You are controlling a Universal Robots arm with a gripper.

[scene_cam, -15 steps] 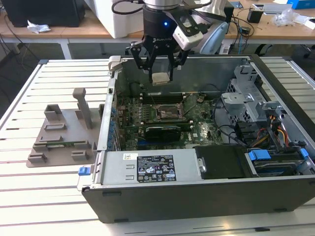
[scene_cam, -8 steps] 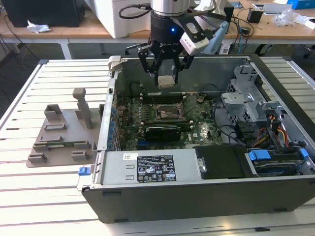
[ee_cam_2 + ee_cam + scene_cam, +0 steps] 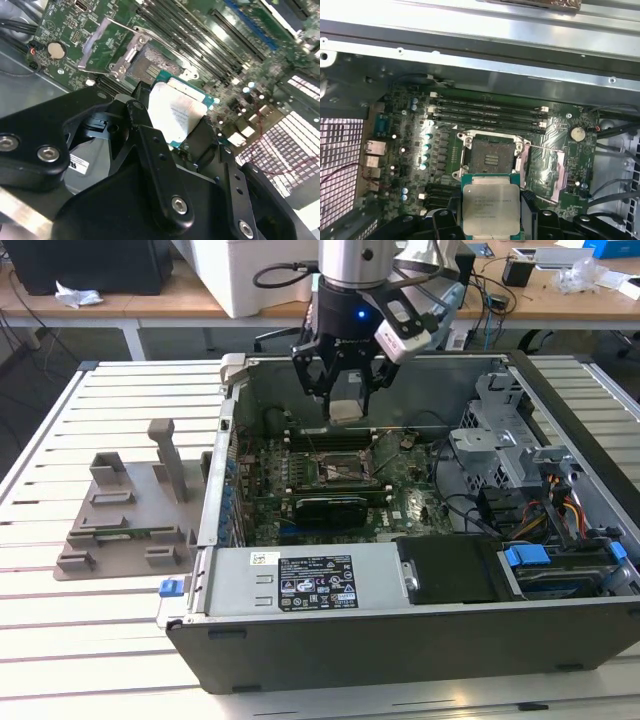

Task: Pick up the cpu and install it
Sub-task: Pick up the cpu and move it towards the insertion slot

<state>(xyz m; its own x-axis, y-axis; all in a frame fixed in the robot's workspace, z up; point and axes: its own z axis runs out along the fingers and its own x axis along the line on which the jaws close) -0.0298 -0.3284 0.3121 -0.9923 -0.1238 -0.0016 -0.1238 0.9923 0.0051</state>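
The cpu (image 3: 345,410), a flat square chip with a silvery top and a greenish rim, hangs above the motherboard inside the open computer case. My gripper (image 3: 345,398) is shut on it, with black fingers (image 3: 318,380) clamping opposite edges. In both wrist views the cpu (image 3: 490,205) (image 3: 176,114) sits between the gripper (image 3: 490,222) (image 3: 172,132) jaws. The silvery metal-framed socket (image 3: 489,157) (image 3: 335,468) lies just below and slightly ahead of the chip. Its load plate (image 3: 107,45) is swung open, and the socket (image 3: 150,67) bed is bare.
Memory slots (image 3: 487,112) run beside the socket. A black expansion card (image 3: 330,508) and the power supply (image 3: 320,580) sit nearer the case front. Drive bays and cables (image 3: 540,500) fill the exterior view's right. A grey plastic tray (image 3: 130,520) with upright posts rests on the slatted table.
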